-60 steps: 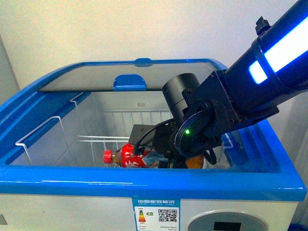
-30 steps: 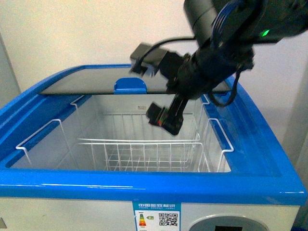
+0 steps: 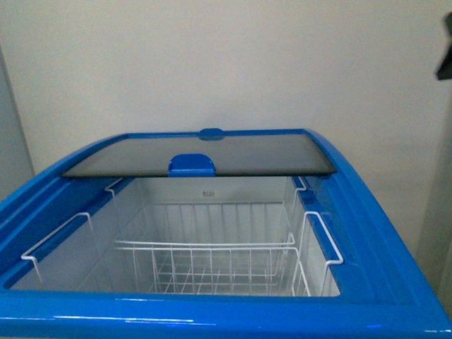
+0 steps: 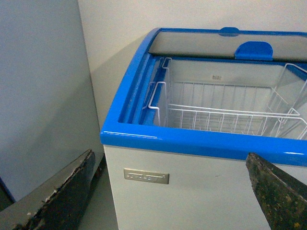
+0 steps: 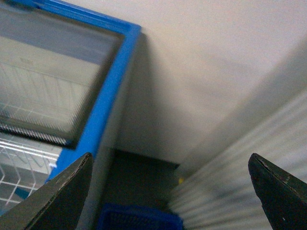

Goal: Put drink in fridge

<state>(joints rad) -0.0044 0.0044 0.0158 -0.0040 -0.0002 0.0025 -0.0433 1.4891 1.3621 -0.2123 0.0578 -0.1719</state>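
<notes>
The fridge is a white chest cooler with a blue rim, and it stands open. Its glass lid with a blue handle is slid to the back. White wire baskets show inside. Part of a teal-blue drink shows in a basket in the right wrist view. My left gripper is open and empty, low in front of the fridge's left front corner. My right gripper is open and empty, up beside the fridge's far right corner. Only a dark tip of the right arm shows in the front view.
A tall grey cabinet stands close to the fridge's left side. A blue crate lies on the floor to the right of the fridge, next to a grey ribbed panel. A pale wall is right behind.
My right arm has risen out of the fridge and swung up and right, almost out of the front view. The red bottle seen at it a second ago no longer shows.
</notes>
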